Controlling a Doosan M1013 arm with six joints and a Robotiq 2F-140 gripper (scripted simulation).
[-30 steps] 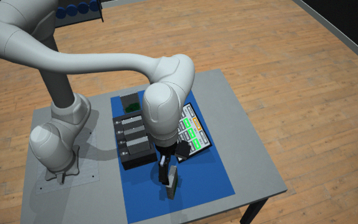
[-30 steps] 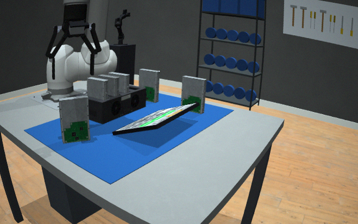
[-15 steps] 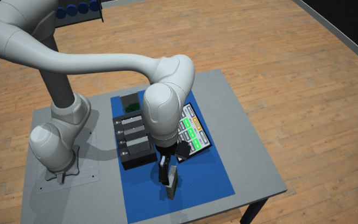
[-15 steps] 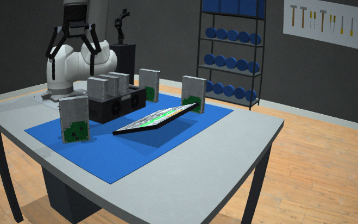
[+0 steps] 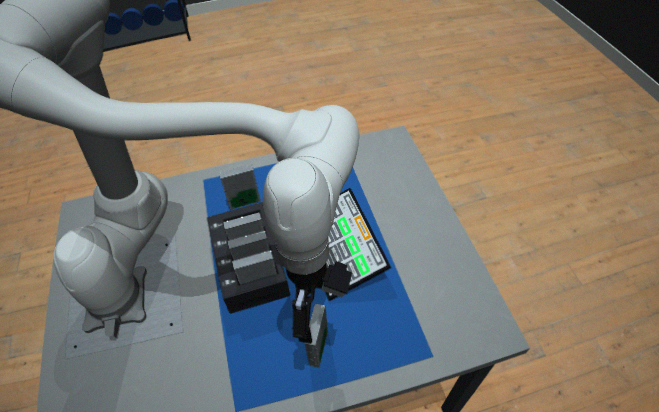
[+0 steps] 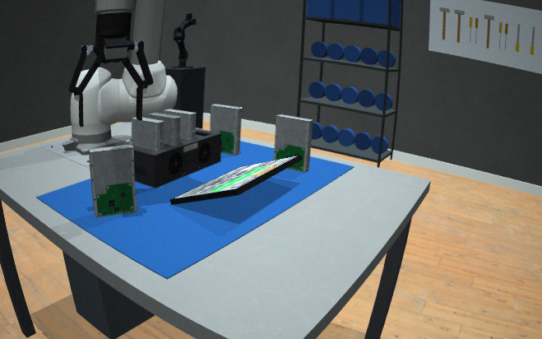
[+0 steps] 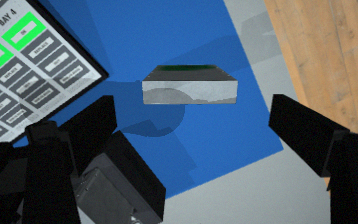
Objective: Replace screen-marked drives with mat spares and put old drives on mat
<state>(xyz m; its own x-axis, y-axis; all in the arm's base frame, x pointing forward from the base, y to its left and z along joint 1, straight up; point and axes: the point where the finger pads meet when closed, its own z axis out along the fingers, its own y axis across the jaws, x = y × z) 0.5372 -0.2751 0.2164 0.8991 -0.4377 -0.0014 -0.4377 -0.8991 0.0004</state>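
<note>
Drive, circuit board plain only in exterior

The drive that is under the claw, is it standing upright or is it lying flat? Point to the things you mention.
Upright: in the exterior view the drive [image 5: 316, 335] [image 6: 113, 178] [image 7: 190, 92] stands tall on the mat [image 5: 372, 337] [image 6: 171, 248] [image 7: 220, 145], green board low.

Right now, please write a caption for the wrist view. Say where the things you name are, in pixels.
Black, open end effector [image 7: 192, 110] above a silver, box-shaped upright drive [image 7: 190, 92] on a blue mat [image 7: 235, 130].
</note>
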